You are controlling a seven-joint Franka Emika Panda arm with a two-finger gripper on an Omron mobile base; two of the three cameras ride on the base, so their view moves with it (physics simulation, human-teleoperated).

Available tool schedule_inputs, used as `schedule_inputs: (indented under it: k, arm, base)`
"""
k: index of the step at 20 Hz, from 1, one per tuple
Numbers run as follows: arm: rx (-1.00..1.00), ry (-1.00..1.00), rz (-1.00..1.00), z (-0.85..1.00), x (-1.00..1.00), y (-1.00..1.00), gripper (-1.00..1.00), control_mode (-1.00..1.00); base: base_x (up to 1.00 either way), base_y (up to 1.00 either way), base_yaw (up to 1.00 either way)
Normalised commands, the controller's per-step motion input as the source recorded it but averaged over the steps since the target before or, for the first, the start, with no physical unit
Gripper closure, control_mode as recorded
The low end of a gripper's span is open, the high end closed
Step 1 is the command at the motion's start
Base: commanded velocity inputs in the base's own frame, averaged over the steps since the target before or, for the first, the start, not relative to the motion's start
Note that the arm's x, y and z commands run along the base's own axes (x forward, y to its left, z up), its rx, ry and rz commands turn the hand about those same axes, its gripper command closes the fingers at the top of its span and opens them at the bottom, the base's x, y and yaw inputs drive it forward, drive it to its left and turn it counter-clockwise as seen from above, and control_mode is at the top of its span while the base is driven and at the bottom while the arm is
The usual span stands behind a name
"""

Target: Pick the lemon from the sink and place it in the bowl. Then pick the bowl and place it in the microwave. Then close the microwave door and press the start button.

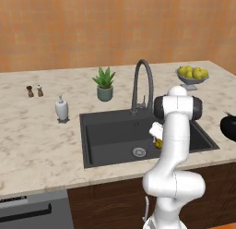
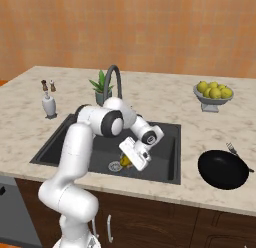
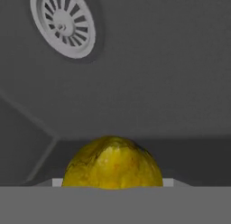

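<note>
Marble bench [image 1: 41, 145], black sink [image 1: 110, 131]: claw [image 2: 127, 162] down inside, closed on the lemon [image 3: 112, 163] (drain [image 3: 63, 23] just beside); black bowl [image 2: 223, 169] well apart

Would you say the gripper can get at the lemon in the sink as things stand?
Probably yes. The gripper is already down in the sink at the lemon, which sits right at the fingers in the hand view, beside the drain, with nothing between.
</note>
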Motion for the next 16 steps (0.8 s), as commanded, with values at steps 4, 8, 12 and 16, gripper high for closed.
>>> schedule_inputs:
  k: [4, 8, 12, 16]
  arm:
    - [0.0, -0.27, 0.0, 1.0, -0.63, -0.03, 1.0, -1.0]
    - [-0.1, -0.16, 0.0, 1.0, -0.53, -0.21, 1.0, -1.0]
    - [-0.29, 0.03, -0.08, 0.91, -0.39, -0.34, 1.0, -1.0]
    - [-0.29, 0.05, -0.08, 0.64, -0.18, -0.44, 1.0, -1.0]
  base:
    - [0.0, 0.0, 0.0]
    - [0.0, 0.0, 0.0]
    - [0.0, 0.0, 0.0]
    - [0.0, 0.0, 0.0]
